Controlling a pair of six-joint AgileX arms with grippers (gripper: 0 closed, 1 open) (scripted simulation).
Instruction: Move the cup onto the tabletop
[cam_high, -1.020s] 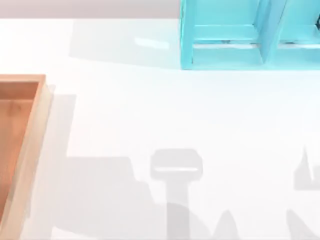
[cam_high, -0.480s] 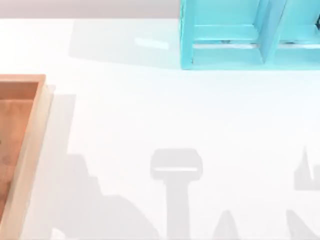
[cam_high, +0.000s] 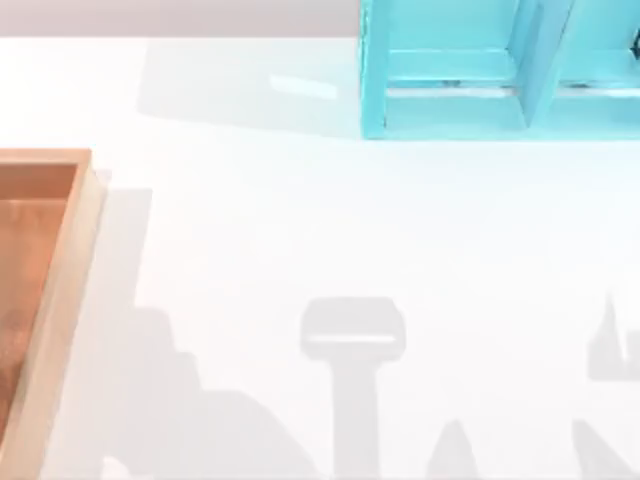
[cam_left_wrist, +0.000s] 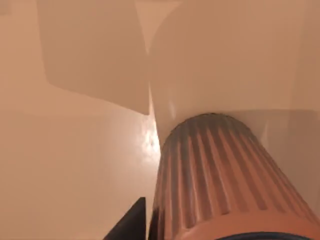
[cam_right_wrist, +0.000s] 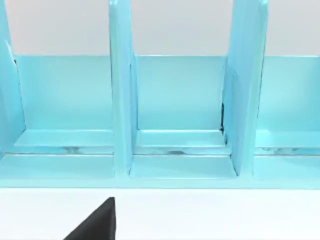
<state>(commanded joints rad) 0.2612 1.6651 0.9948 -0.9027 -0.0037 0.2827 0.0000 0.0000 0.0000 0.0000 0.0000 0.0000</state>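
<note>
- The cup (cam_left_wrist: 225, 180) is sitting very close under the left arm's camera, with the brown floor of the tray all around it.
- A dark bit of the left gripper (cam_left_wrist: 129, 226) is poking in just beside the cup. I cannot tell if the gripper is spread wide or squeezing the cup.
- I also cannot tell if the cup is standing on the tray floor or being lifted off it.
- The tray (cam_high: 60, 300) is lying at the left side of the tabletop (cam_high: 300, 220). Its wooden wall is standing between the cup and the white top, so I think the cup is going to need lifting up and over it.
- The grey shadow near the tray is looking different from a second ago. It was blocky then and is stepped now. It is matching the picture from half a second ago, so I think the left arm is settling by the cup. The cup is not on the tabletop yet.
- The right gripper (cam_right_wrist: 95, 222) is waiting and facing the blue shelf (cam_high: 450, 90). I cannot tell how its jaws are standing.
- The shelf is standing at the far edge, well apart from the tray, so it is not blocking anything.
</note>
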